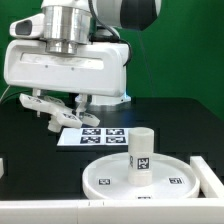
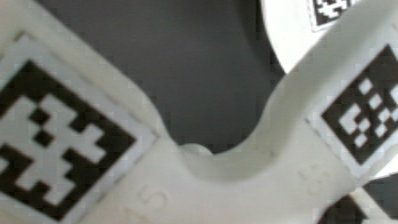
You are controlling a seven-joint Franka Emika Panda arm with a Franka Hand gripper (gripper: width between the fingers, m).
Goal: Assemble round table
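The large round disc (image 1: 110,180) lies flat at the front of the black table. The short thick cylinder leg (image 1: 141,152) stands upright on its middle. My gripper (image 1: 70,108) hangs under the arm at the exterior view's left, above the table. It is shut on the small cross-shaped foot (image 1: 48,102), which is held off the surface, left of and behind the disc. In the wrist view the foot (image 2: 214,180) fills the picture, with two tagged arms spreading out. My fingers are hidden there.
The marker board (image 1: 95,136) lies flat on the table between the gripper and the disc. A white block (image 1: 210,175) stands at the exterior view's right edge beside the disc. A small white piece (image 1: 3,168) shows at the left edge.
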